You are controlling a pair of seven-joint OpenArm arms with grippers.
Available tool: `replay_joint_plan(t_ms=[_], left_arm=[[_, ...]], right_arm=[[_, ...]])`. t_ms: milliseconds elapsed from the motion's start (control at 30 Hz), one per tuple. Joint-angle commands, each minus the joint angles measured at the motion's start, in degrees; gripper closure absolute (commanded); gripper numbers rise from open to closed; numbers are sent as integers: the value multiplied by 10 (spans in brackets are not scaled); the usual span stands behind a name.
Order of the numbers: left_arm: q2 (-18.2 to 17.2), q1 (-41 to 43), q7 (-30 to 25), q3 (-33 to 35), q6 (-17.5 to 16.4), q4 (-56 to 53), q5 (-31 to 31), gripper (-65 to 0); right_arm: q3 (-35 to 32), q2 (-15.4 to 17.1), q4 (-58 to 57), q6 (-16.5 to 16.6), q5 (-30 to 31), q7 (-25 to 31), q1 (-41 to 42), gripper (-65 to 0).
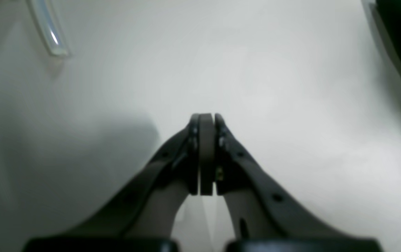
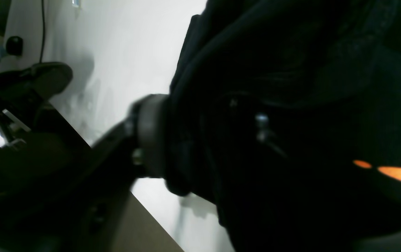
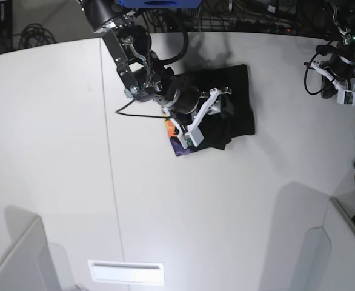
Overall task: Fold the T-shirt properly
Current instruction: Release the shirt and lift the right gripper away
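No brand name, label text or other writing can be read in any view; the small neck tag is not discernible. The black cloth T-shirt [image 3: 226, 106], with an orange and purple print showing at its lower left corner, lies bunched into a compact mass on the white table [image 3: 56, 151], toward the far middle of the surface. Its long axis runs roughly from the upper right to the lower left in the base view. The right gripper [image 3: 217, 112] is over the garment; the wrist view shows one grey pad [image 2: 149, 134] against the black fabric, the other finger lost in dark cloth, but the gripper is partly open. The left gripper [image 1: 206, 120] has its pads pressed together, holding nothing, above bare table.
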Motion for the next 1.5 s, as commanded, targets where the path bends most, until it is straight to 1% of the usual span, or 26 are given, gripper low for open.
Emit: replay_joint_plan(t_ms=[0, 200, 367, 533, 600, 633, 667, 733, 800, 833, 867, 900, 967, 1033, 1100, 1233, 1267, 1300, 1400, 1433, 1467], left_arm=[[-8, 0, -12, -4, -2, 8, -8, 0], [-8, 0, -12, -4, -2, 8, -8, 0], [-8, 1, -12, -4, -2, 8, -8, 0], [-8, 0, -12, -13, -2, 8, -8, 0], [-8, -1, -12, -30, -2, 8, -8, 0], [-8, -6, -12, -37, -2, 8, -8, 0], [-8, -7, -12, -45, -2, 8, -8, 0], [-9, -7, -8, -58, -2, 8, -8, 0], [-9, -9, 14, -63, -10, 8, -9, 0], [-8, -10, 24, -63, -28, 8, -9, 0], [-6, -10, 33, -63, -37, 8, -9, 0], [-5, -11, 39, -63, -37, 9, -9, 0], [1, -11, 44, -58, -37, 13, -9, 0], [17, -17, 43, -47, -37, 14, -9, 0], [29, -23, 44, -42, -37, 14, -9, 0], [40, -23, 44, -1, -37, 23, -9, 0], [40, -23, 44, 9, -37, 27, -9, 0], [40, -23, 44, 19, -37, 32, -9, 0], [42, -23, 44, 31, -37, 36, -10, 0], [42, -23, 44, 32, -37, 36, -15, -74], [42, -22, 45, 31, -37, 36, -36, -160]], right_arm=[[-18, -5, 9, 7, 12, 6, 14, -371], [-72, -6, 6, 7, 9, 6, 42, -360], [-115, -10, -40, 7, 9, 6, 77, -360], [-194, -17, -45, 7, 10, 6, 119, -360], [-219, -15, -20, 7, 10, 6, 133, -359], [-220, -10, -6, 7, 9, 6, 135, -359], [-216, 3, 8, 7, 9, 6, 135, -354], [-185, 24, 36, 7, 12, 6, 133, -312], [-140, 42, 55, 7, 12, 10, 118, -224], [-107, 48, 64, 7, 13, 10, 106, -155], [-73, 54, 73, 8, 13, 11, 93, -71], [-41, 57, 82, 8, 13, 11, 81, 0], [24, 65, 102, 9, 13, 11, 52, 0], [79, 70, 122, 10, 13, 11, 29, 0], [118, 85, 139, 16, 13, 11, 9, 0], [165, 104, 152, 71, 13, 9, -16, 0], [175, 105, 152, 79, 13, 9, -21, 0], [184, 105, 152, 85, 13, 8, -27, 0], [208, 106, 152, 86, 13, 7, -45, 0], [213, 106, 152, 86, 13, 7, -50, 0], [220, 107, 151, 86, 12, 7, -54, 0]])
